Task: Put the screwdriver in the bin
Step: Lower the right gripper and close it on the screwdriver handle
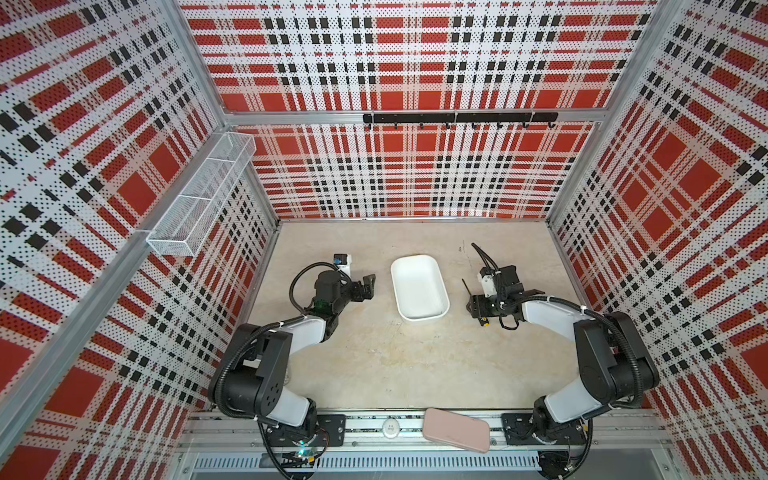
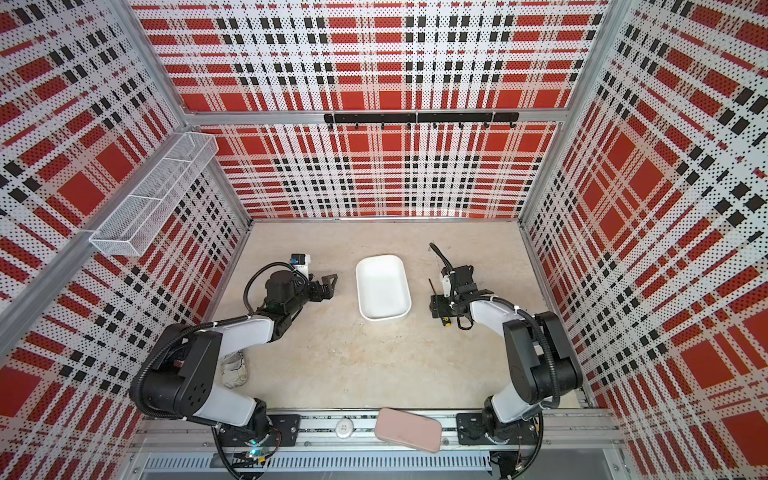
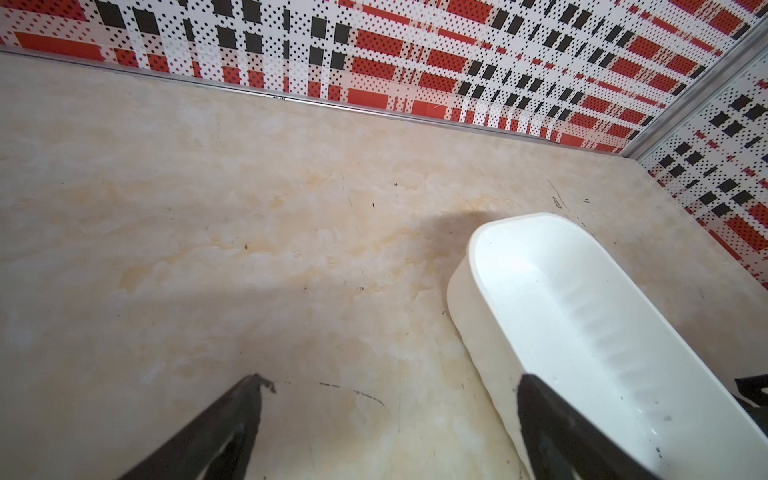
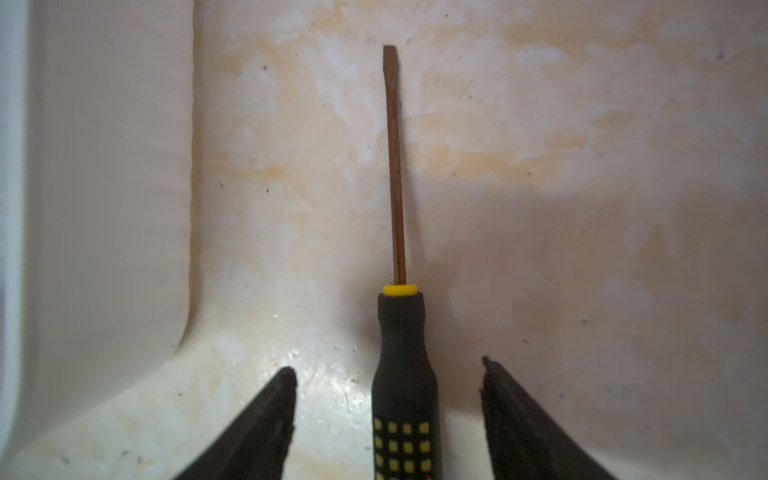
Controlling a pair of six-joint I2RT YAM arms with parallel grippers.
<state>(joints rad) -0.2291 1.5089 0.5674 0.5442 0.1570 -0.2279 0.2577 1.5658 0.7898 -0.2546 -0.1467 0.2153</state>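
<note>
The screwdriver (image 4: 405,374) lies flat on the beige table, black handle with yellow squares, thin shaft pointing away from the wrist camera. My right gripper (image 4: 387,368) straddles the handle, open, with a gap on each side between handle and fingers. In both top views the screwdriver (image 1: 465,286) (image 2: 432,286) sits just right of the bin (image 1: 419,286) (image 2: 382,286), a shallow white tray with nothing in it. Part of the handle is hidden under the right gripper (image 1: 476,305). My left gripper (image 1: 368,284) (image 3: 392,379) hovers open just left of the bin (image 3: 582,311), holding nothing.
A white wire-mesh basket (image 1: 199,199) hangs on the left wall. A black hook rail (image 1: 459,118) runs along the back wall. A pink case (image 1: 456,430) rests on the front rail. A crumpled pale object (image 2: 235,370) lies under the left arm.
</note>
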